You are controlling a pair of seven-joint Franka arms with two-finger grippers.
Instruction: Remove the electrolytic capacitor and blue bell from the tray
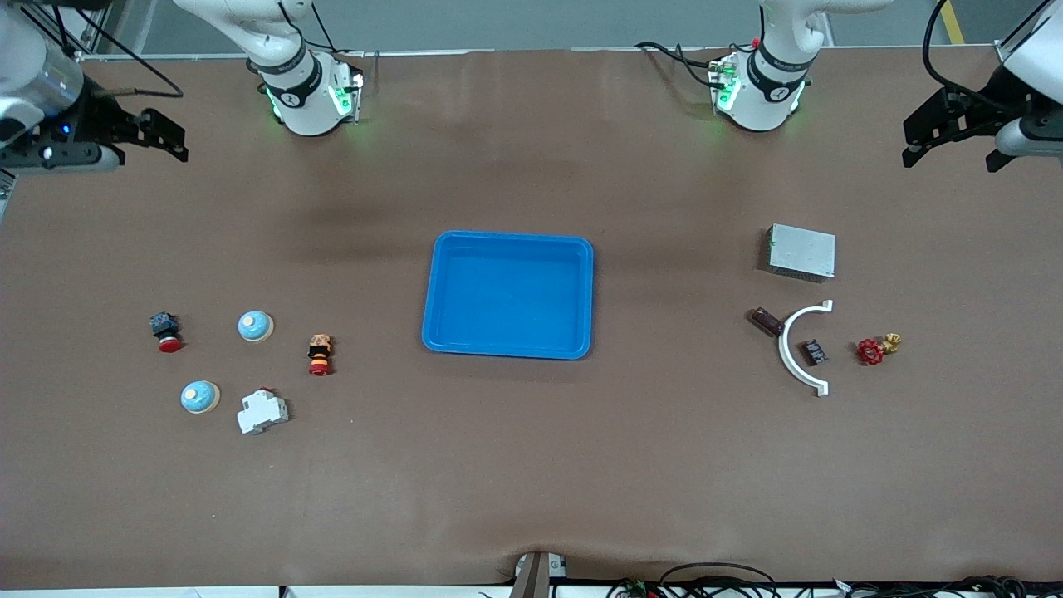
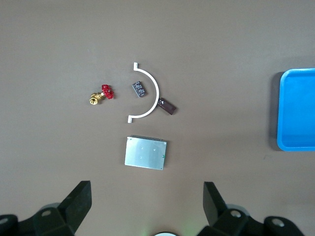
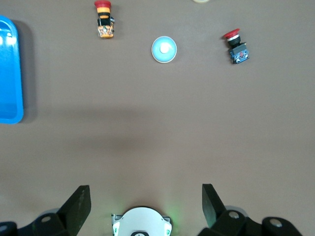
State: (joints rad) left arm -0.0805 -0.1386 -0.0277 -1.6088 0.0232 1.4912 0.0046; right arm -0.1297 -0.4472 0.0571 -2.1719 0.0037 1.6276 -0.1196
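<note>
Shallow bright-blue plastic tray (image 1: 508, 295) sits mid-table and holds nothing; task doesn't look done, as far as I can judge. Two light-blue dome bells (image 1: 255, 325) and (image 1: 200, 397) lie on the brown table (image 1: 531, 465) toward the right arm's end, well apart from the tray (can't say which one the task means); two small dark cylindrical parts, one brownish (image 1: 766, 321), one black (image 1: 814, 351), lie by a white plastic arc (image 1: 804, 347) toward the left arm's end, either maybe the capacitor, markings too small to read. Left pincer (image 1: 947, 141) wide and empty, over the table's edge; right pincer (image 1: 154, 133) wide and empty likewise; the right one is moving.
</note>
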